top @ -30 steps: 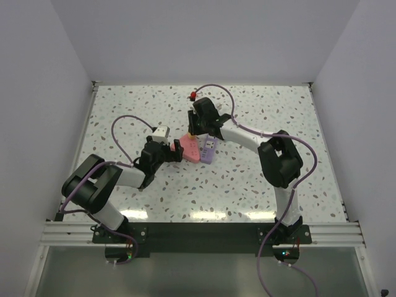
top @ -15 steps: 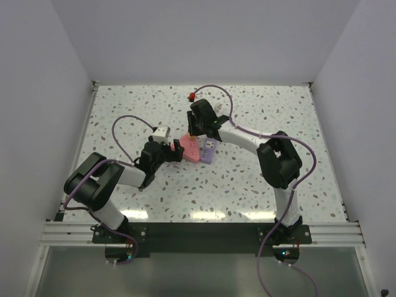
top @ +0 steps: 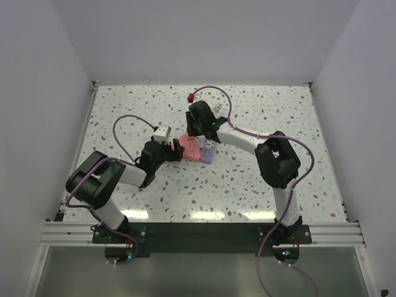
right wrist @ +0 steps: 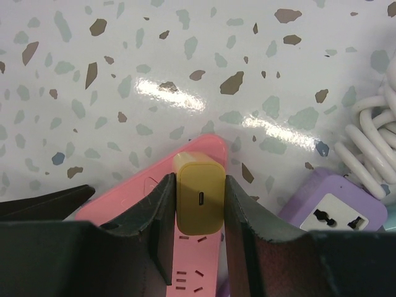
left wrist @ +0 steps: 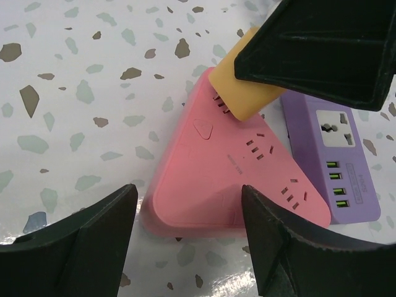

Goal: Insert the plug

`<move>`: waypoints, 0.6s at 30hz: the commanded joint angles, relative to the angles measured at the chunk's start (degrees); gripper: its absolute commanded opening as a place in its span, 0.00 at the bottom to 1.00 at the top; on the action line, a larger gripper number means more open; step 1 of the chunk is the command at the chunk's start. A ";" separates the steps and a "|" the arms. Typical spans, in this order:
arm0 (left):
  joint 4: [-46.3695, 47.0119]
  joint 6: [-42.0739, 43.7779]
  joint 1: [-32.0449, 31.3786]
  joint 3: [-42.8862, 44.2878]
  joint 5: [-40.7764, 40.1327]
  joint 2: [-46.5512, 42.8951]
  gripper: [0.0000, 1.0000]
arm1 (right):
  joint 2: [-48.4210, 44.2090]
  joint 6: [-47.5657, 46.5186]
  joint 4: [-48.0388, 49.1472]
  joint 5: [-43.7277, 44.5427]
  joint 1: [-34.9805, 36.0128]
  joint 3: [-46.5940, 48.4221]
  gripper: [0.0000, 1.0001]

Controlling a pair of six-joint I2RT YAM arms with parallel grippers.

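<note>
A pink triangular power strip lies mid-table beside a purple strip. My right gripper is shut on a yellow plug and holds it upright on the far corner of the pink strip. In the left wrist view the plug meets the socket slots there; its prongs are hidden. My left gripper is open, with its fingers either side of the near corner of the pink strip. Both grippers show in the top view, left and right.
The purple strip touches the pink one on its right. A coiled white cable lies beyond the purple strip. A small red object sits near the far wall. White walls enclose the speckled table.
My right gripper has shifted slightly left with the yellow plug over the pink strip. The left arm has stayed almost still.
</note>
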 commanded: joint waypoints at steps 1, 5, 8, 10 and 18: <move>2.45 -0.09 0.33 1.03 1.00 0.86 0.72 | 4.02 0.61 -4.48 -0.75 1.35 -2.18 0.00; 2.63 -0.01 0.33 1.11 1.27 1.22 0.72 | 4.89 0.61 -4.66 -0.75 1.79 -1.92 0.00; 2.63 0.17 0.41 1.20 1.44 1.31 0.71 | 5.16 0.26 -4.92 -0.58 1.79 -1.57 0.00; 2.63 0.35 0.33 1.38 1.53 1.66 0.64 | 5.42 0.17 -4.84 -0.57 1.87 -1.57 0.00; 2.63 1.49 0.41 2.34 2.85 3.06 0.42 | 7.18 -0.80 -5.10 -0.49 2.49 -1.04 0.00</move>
